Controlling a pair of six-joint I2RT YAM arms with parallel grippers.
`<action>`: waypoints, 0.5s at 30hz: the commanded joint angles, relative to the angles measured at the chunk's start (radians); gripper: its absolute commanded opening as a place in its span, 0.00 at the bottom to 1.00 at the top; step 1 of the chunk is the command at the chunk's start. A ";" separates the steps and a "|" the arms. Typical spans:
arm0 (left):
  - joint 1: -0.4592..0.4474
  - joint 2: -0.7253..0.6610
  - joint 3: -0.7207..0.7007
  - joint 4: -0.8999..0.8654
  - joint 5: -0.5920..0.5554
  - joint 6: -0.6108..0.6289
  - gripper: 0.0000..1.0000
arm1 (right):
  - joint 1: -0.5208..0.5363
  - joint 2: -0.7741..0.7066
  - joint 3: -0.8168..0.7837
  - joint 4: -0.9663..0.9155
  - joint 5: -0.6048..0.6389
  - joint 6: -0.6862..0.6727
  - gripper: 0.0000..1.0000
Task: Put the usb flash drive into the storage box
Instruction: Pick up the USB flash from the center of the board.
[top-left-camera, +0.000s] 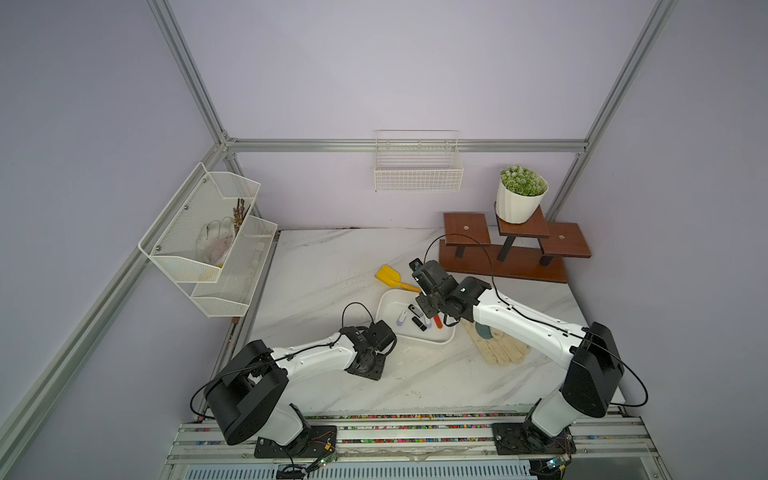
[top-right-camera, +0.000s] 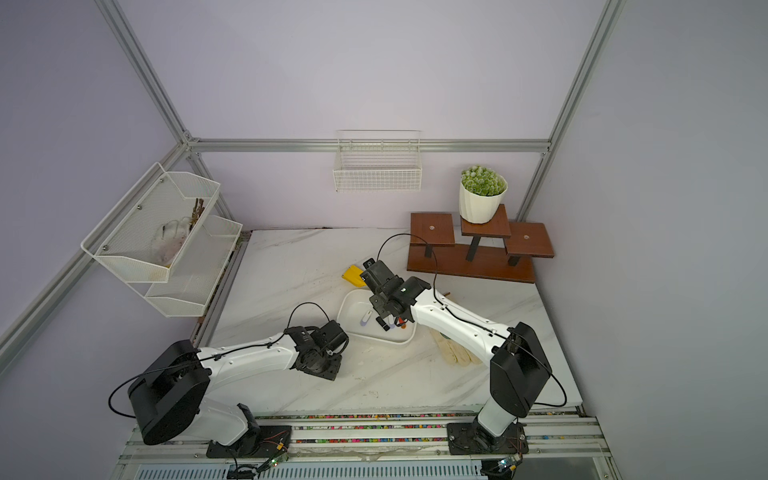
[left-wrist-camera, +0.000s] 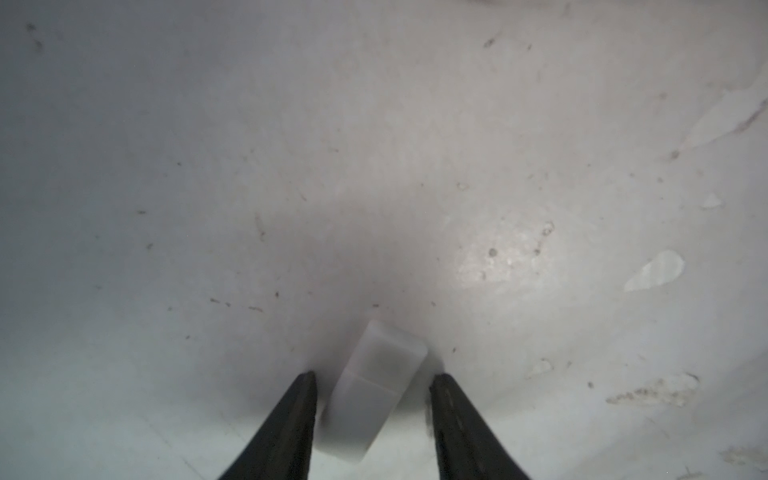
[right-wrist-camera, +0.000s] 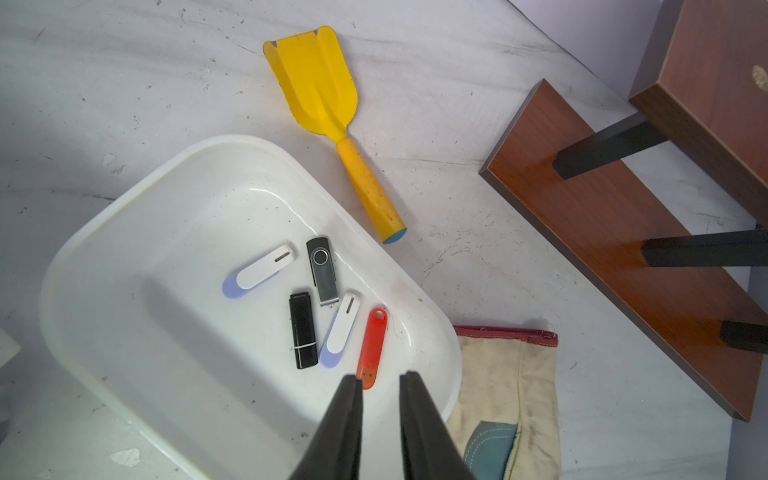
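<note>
Left gripper (left-wrist-camera: 372, 376) stands spread over one white flash drive (left-wrist-camera: 370, 399). This drive lies on the table (left-wrist-camera: 208, 166) between the fingers, outside the storage box (right-wrist-camera: 187, 232). Inside the box lie five other drives (right-wrist-camera: 322, 270): two white-lilac, two black, one red. Right gripper (right-wrist-camera: 380, 378) hangs above them, its fingers almost together and holding nothing. One yellow shovel (right-wrist-camera: 320, 83) and one glove (right-wrist-camera: 507, 382) lie beside the box.
</note>
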 joint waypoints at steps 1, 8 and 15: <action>-0.003 -0.016 0.004 -0.018 -0.001 0.013 0.40 | -0.006 -0.026 -0.001 -0.017 0.013 0.014 0.23; -0.003 0.012 0.007 -0.042 0.008 0.015 0.24 | -0.005 -0.033 -0.005 -0.021 0.017 0.014 0.22; -0.003 0.002 0.055 -0.110 -0.016 0.015 0.05 | -0.005 -0.032 -0.005 -0.020 0.016 0.015 0.21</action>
